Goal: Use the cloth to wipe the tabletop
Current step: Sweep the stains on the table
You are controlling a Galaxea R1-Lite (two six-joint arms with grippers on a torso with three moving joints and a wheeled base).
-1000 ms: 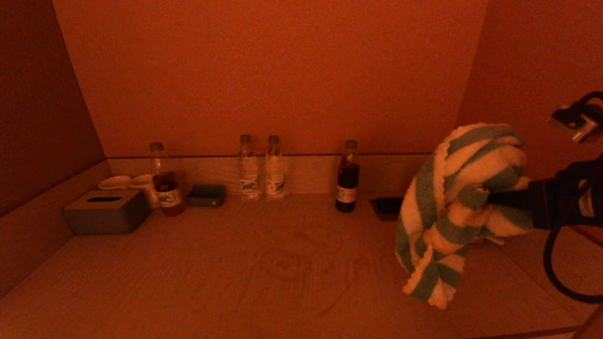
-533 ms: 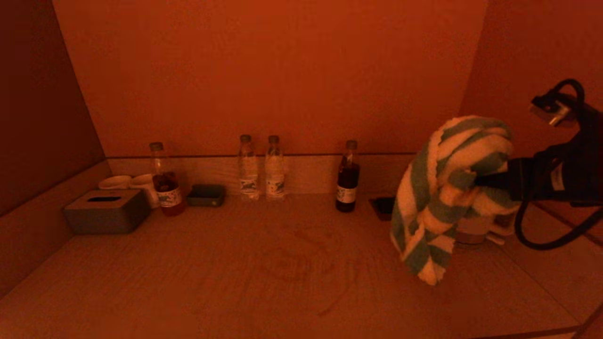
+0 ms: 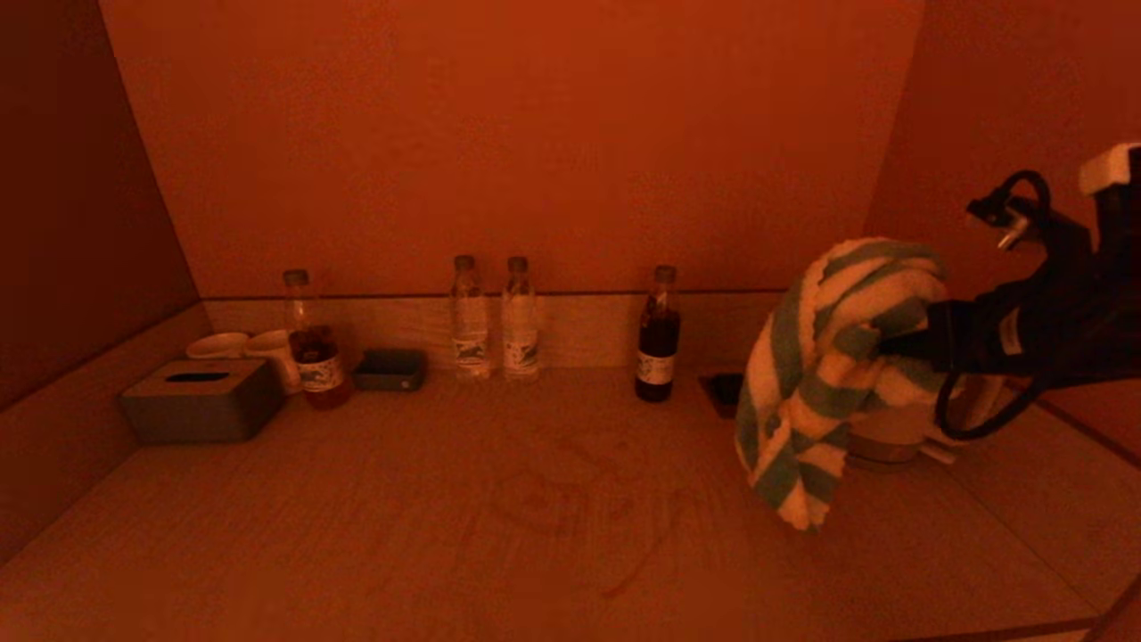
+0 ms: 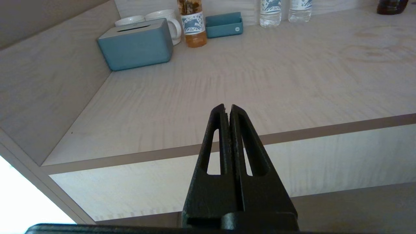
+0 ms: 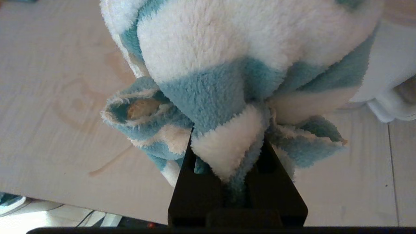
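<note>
A fluffy cloth (image 3: pixel 829 374) with blue and white stripes hangs bunched in the air over the right side of the pale wood tabletop (image 3: pixel 357 535). My right gripper (image 3: pixel 900 343) is shut on the cloth (image 5: pixel 227 74), with a fold of it pinched between the fingers (image 5: pixel 185 169). The cloth's lower end hangs just above the table. A faint ring-shaped stain (image 3: pixel 570 499) marks the table's middle and shows in the right wrist view (image 5: pixel 81 107). My left gripper (image 4: pixel 227 109) is shut and empty, held in front of the table's front edge, outside the head view.
Along the back stand a teal-blue tissue box (image 3: pixel 201 401), two white cups (image 3: pixel 250 348), a tea bottle (image 3: pixel 312 343), a small blue box (image 3: pixel 390 369), two water bottles (image 3: pixel 492 319) and a dark bottle (image 3: pixel 658 337). A white kettle (image 3: pixel 891 432) stands behind the cloth. Walls close both sides.
My right gripper has carried the cloth slightly down and towards the back of the table, a little to the left. The cloth's hanging end swung with it.
</note>
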